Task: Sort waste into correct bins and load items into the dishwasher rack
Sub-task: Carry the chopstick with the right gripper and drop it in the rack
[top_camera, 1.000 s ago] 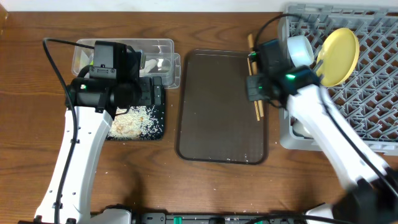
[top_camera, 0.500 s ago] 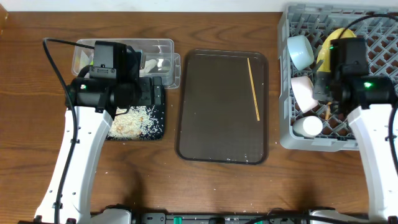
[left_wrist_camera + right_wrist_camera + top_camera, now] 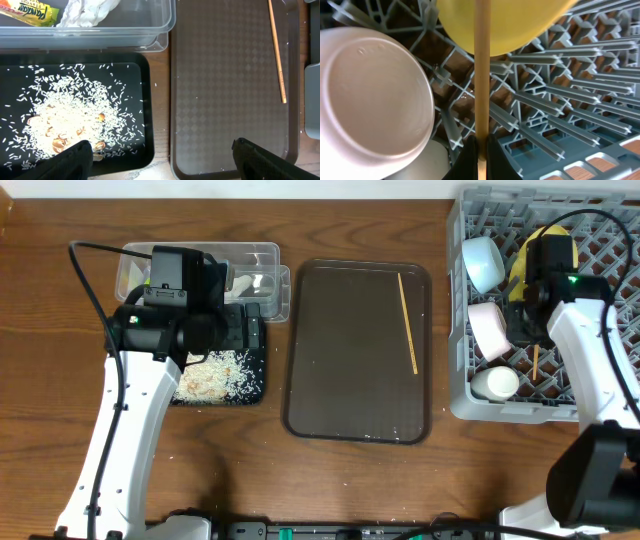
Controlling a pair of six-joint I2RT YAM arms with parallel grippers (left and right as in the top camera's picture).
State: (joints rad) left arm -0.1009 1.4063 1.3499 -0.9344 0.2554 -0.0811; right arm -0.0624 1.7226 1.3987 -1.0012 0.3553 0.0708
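My right gripper [image 3: 534, 330] is shut on a wooden chopstick [image 3: 482, 65] and holds it over the grey dishwasher rack [image 3: 600, 330]. The rack holds the yellow plate [image 3: 520, 268], the light-blue bowl [image 3: 483, 262], the pink bowl [image 3: 487, 328] and the white cup [image 3: 496, 384]. A second chopstick [image 3: 408, 320] lies on the brown tray [image 3: 350, 380]. My left gripper [image 3: 167, 160] is open and empty, above the black tray [image 3: 145, 150] of rice scraps [image 3: 65, 120]. The clear container [image 3: 165, 30] holds the yellow-green wrapper [image 3: 30, 11] and the crumpled paper [image 3: 87, 11].
The brown tray lies between the bins on the left and the rack on the right, with a few rice grains near its front edge. Loose grains lie on the wooden table [image 3: 250, 460] in front of the black tray.
My right arm has carried one chopstick from the brown tray over to the rack and now holds it beside the pink bowl. The left arm has not moved.
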